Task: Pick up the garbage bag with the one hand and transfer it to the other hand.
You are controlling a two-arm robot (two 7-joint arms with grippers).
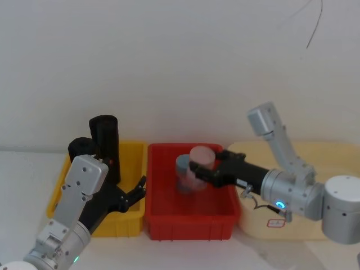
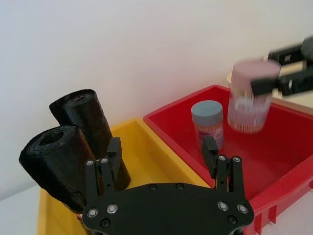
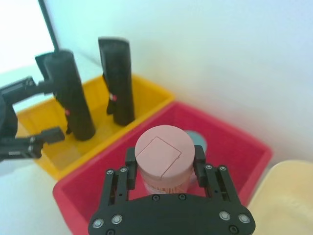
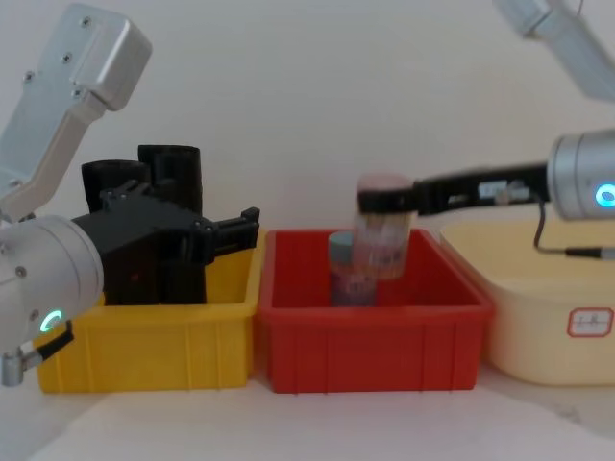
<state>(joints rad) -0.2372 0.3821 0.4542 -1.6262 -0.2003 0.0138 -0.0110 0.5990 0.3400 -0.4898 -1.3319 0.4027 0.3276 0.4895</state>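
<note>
The garbage bag (image 1: 81, 148), a black roll, stands in the left of a yellow bin (image 1: 131, 156), beside a slightly taller black roll (image 1: 104, 139). In the left wrist view the bag (image 2: 53, 164) is the nearer roll. My left gripper (image 1: 138, 189), on the green-ringed arm, hangs open over the bin's right side, just right of the rolls and touching neither. My right gripper (image 1: 198, 167), on the blue-ringed arm, is shut on a pink-lidded jar (image 3: 164, 157) held above the red bin (image 1: 191, 225).
A blue-lidded jar (image 1: 183, 170) stands inside the red bin, just left of the held jar. A cream tub (image 1: 318, 153) sits to the right of the red bin. A white wall rises close behind all three containers.
</note>
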